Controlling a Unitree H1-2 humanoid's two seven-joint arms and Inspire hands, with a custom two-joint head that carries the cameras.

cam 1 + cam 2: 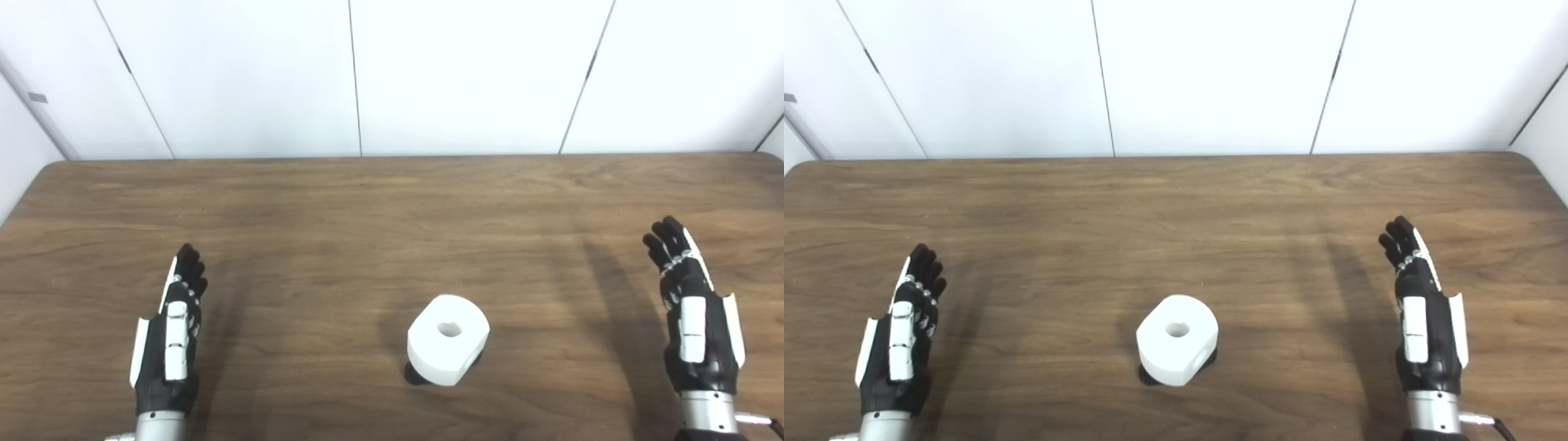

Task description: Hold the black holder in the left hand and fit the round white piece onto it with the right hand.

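Where the white panelled wall (478, 73) meets its far edge, the wooden table (392, 208) spans the whole view and carries every item listed here. Left hand (168, 343): at the near left of the table, edge-on with thumb side up, fingers straight and extended, holding nothing, well apart from the centre. Right hand (695, 318): at the near right, same pose mirrored, fingers straight, holding nothing, likewise well apart from the work. Round white piece (448, 346): near centre, slightly toward the near edge, a thick rounded block with a hole in its top face, sitting tilted. Black holder (416, 375): visible only as a dark sliver showing beneath the white piece at its near-left and right edges; its shape cannot be told. Status, as judged: the white piece appears already seated on the holder, both hands clear, so little or nothing looks left to do.
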